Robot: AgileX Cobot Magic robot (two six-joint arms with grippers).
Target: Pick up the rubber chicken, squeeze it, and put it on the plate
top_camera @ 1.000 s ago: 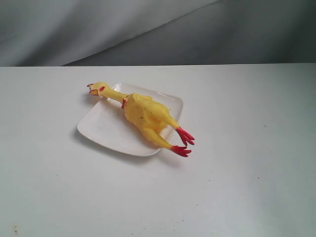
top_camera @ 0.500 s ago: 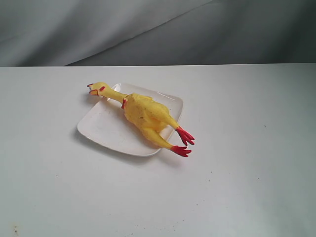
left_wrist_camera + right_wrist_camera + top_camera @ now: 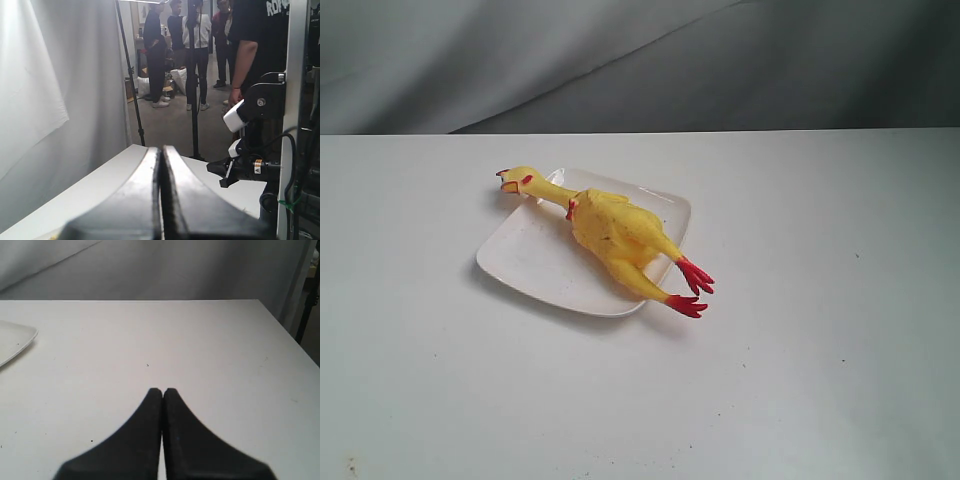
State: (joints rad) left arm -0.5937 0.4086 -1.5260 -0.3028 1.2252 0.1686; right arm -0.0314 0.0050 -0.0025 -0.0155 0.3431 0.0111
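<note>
Across the plate point(image 3: 525, 262) lies the rubber chicken point(image 3: 615, 232), head and feet overhanging opposite edges; both arms' jaws closed, empty.

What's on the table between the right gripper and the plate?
Nothing. In the right wrist view, only bare white table lies between the shut right gripper and the plate.

I see the rubber chicken point(image 3: 615, 232), yellow with a red comb and red feet, lying slantwise across the white square plate point(image 3: 525, 258). Its head overhangs the far left edge, its feet the near right.
</note>
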